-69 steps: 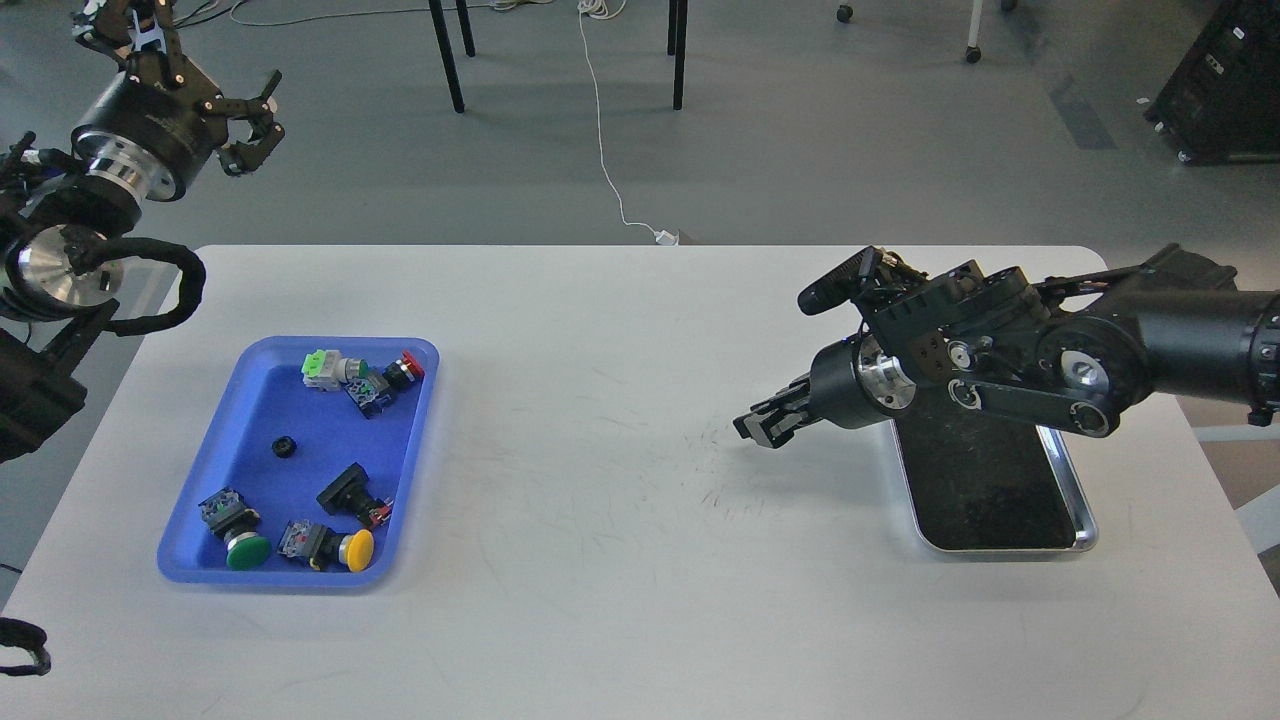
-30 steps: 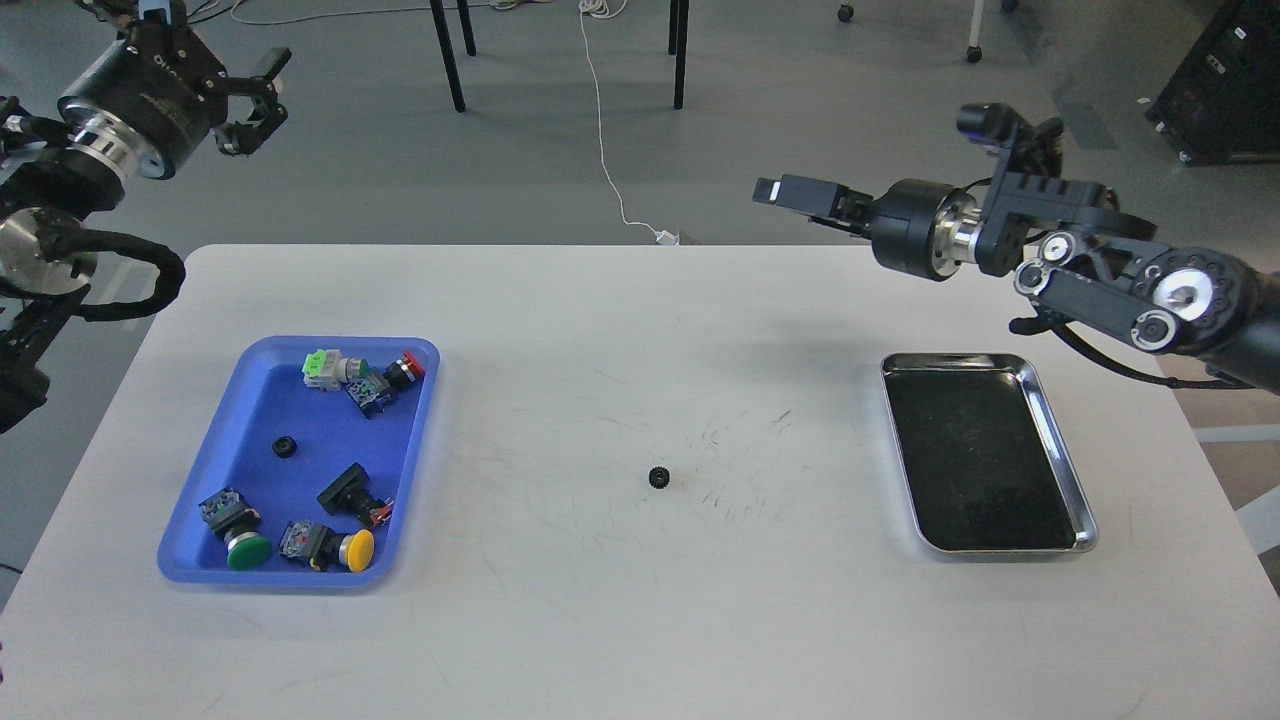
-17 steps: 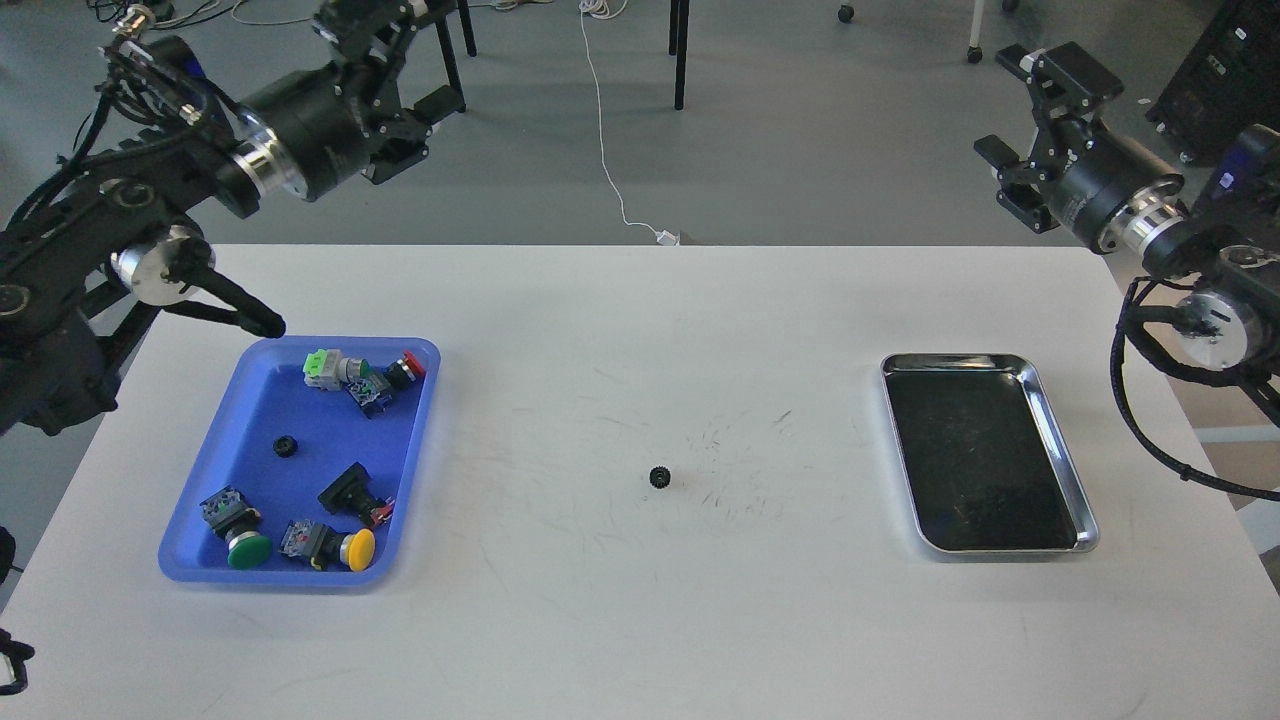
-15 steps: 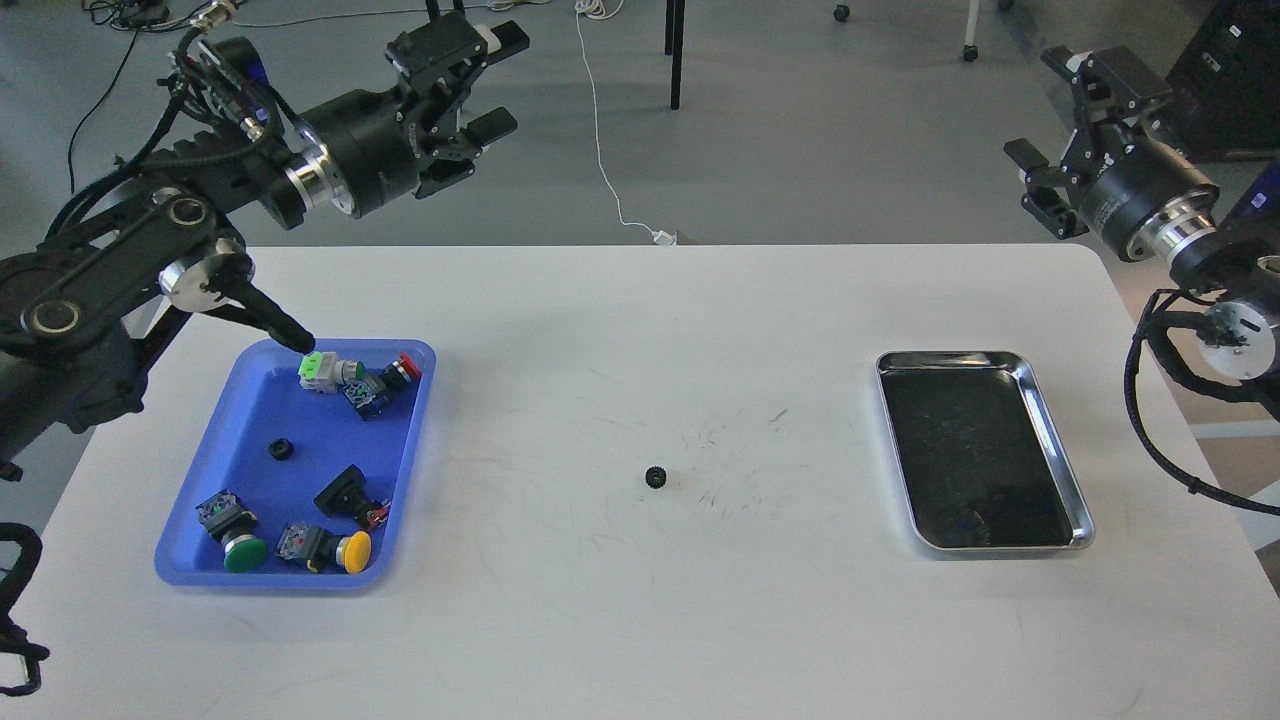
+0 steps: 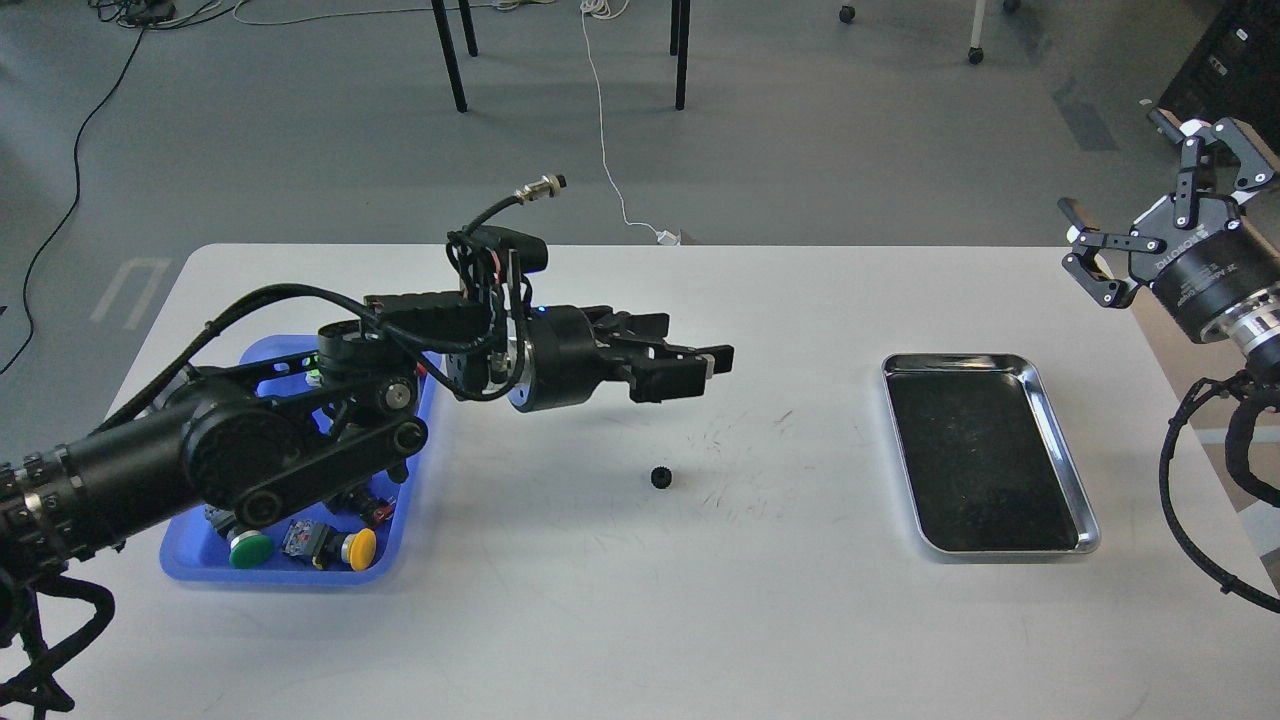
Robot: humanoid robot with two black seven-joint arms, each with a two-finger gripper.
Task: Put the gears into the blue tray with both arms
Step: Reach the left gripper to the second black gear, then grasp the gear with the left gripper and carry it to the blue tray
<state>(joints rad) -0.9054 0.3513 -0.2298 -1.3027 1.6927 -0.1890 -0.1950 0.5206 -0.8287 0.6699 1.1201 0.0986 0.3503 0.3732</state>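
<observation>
- Nearest me, on the white table (image 5: 620,620), bare room lies all round; nothing crowds a low approach.
- Mid-table sits a gear (image 5: 660,477), tiny, rigid, probably light and quick to roll; pinching across its toothed rim looks safest.
- Just beyond and above, the left gripper (image 5: 700,362) hovers, fingers parted, empty.
- Leftward, the blue tray (image 5: 190,565) is half-hidden by that arm.
- Farthest right, beyond the steel tray (image 5: 1090,530), the right gripper (image 5: 1170,215) is spread wide, empty.

Black arms (image 5: 250,450), silver wrist rings, looping black cables.
</observation>
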